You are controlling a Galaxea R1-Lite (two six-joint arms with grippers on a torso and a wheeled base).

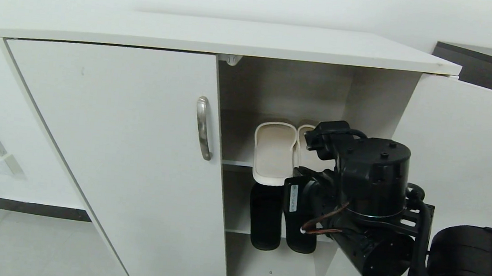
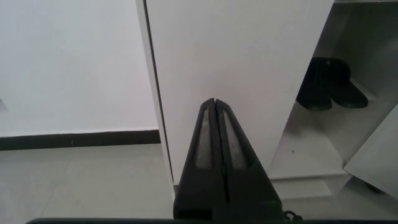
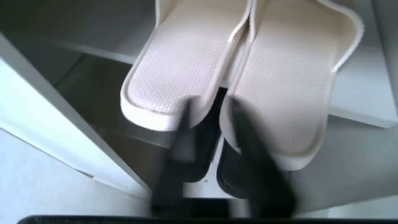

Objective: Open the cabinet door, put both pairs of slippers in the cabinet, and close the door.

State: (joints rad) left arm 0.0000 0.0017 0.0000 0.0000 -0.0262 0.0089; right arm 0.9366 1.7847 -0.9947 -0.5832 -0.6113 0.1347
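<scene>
Before the shut left door [image 1: 112,151], the left hand [image 2: 214,102] is closed and empty, while the right hand [image 3: 211,106], grip impossible to tell, sits at the heels of pale slippers [image 1: 274,152] on the cabinet shelf [image 1: 235,162] above black slippers [image 1: 265,217].

My right arm [image 1: 367,201] hides most of one white slipper [image 1: 303,138] and part of the black pair [image 1: 265,217]. On the wrist feed the right gripper [image 3: 213,106] is blurred, and the white pair [image 3: 186,68] is cut off at the toes.
</scene>
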